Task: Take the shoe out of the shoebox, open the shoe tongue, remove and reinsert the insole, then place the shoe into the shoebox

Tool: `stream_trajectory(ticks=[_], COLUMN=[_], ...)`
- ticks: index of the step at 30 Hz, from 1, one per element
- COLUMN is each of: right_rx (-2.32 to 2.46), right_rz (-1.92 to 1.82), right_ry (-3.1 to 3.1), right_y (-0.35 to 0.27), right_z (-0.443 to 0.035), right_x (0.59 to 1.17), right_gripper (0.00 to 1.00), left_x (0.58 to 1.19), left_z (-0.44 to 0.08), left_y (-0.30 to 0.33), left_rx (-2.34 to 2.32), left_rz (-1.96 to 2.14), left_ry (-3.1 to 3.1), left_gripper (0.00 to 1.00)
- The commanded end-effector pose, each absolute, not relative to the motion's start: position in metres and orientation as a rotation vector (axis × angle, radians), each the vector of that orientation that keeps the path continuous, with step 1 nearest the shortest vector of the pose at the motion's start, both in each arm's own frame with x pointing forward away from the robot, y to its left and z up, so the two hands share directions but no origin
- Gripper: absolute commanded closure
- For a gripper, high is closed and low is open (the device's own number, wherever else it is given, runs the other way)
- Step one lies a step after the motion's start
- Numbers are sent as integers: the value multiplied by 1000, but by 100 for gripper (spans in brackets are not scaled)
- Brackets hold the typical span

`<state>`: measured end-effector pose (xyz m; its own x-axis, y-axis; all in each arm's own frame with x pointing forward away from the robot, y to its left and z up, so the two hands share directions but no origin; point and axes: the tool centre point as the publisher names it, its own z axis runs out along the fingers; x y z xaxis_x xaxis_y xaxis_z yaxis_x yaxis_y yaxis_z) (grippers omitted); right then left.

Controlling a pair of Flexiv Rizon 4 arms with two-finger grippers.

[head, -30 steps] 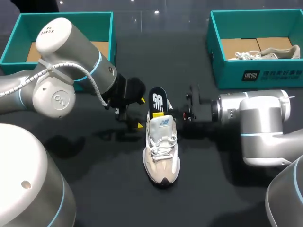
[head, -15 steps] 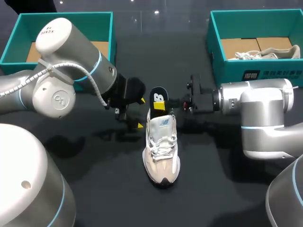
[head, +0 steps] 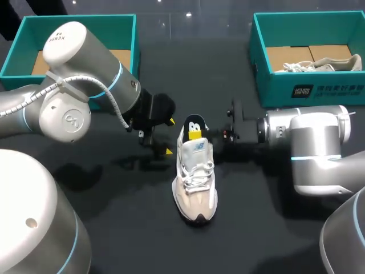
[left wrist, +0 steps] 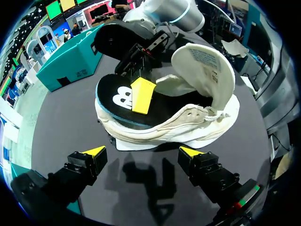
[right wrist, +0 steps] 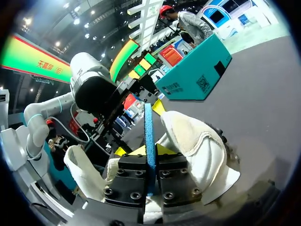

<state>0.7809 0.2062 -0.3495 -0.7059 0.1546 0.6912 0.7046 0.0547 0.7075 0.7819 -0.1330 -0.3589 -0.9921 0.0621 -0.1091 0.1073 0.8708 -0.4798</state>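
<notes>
In my clamped right gripper (head: pixel 197 136) the insole (head: pixel 194 123) is sinking deeper into the shoe (head: pixel 195 177); my left gripper (head: pixel 170 136) is hanging released alongside.

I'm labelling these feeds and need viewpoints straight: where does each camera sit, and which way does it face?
Head view: above and behind, looking down on the table; left arm and right arm show, shoe between.
Left wrist view: on the left wrist, facing the shoe's side; its open left gripper shows.
Right wrist view: on the right wrist, facing the left arm; its right gripper grips the insole.
Shared: all show shoe and insole.
</notes>
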Motion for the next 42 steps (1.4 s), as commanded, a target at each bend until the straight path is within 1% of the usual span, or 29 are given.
stream_trajectory(ticks=[1,6,7,8,10,11,13,20,24,31,33,34,35,42], right_rx=[-874,-868,-864,-858,-844,-835,-816,-785,-773,-760,-764,-771,-780,-839], right_rz=[-1681,-1672,-1675,-1680,-1689,-1692,-1697,-1706,-1715,-1747,-1753,-1753,-1748,-1702], right_ry=[-1911,-1930,-1934,-1938,-1949,-1958,-1976,-2042,-2061,-2094,-2092,-2088,-2085,-2030], right_y=[208,212,212,212,213,214,215,217,217,217,215,214,214,213], right_z=[-357,-354,-353,-351,-348,-345,-340,-326,-322,-314,-314,-315,-317,-342], right_x=[771,764,764,764,765,765,766,771,773,776,779,781,783,782], right_gripper=[100,100,94,82,63,57,54,57,63,68,78,91,100,100], left_x=[782,782,782,782,782,782,782,782,782,782,782,782,782,782], left_z=[-358,-358,-358,-358,-358,-358,-358,-358,-358,-358,-358,-358,-358,-358], left_y=[-133,-133,-133,-133,-133,-133,-133,-133,-133,-133,-133,-133,-133,-133], left_rx=[135,135,135,135,135,135,135,135,135,135,135,135,135,135], left_rz=[-760,-760,-760,-760,-760,-760,-760,-760,-760,-760,-760,-760,-760,-760], left_ry=[2953,2953,2953,2953,2953,2953,2953,2953,2953,2953,2953,2953,2953,2953], left_gripper=[0,0,0,0,0,0,0,0,0,0,0,0,0,0])
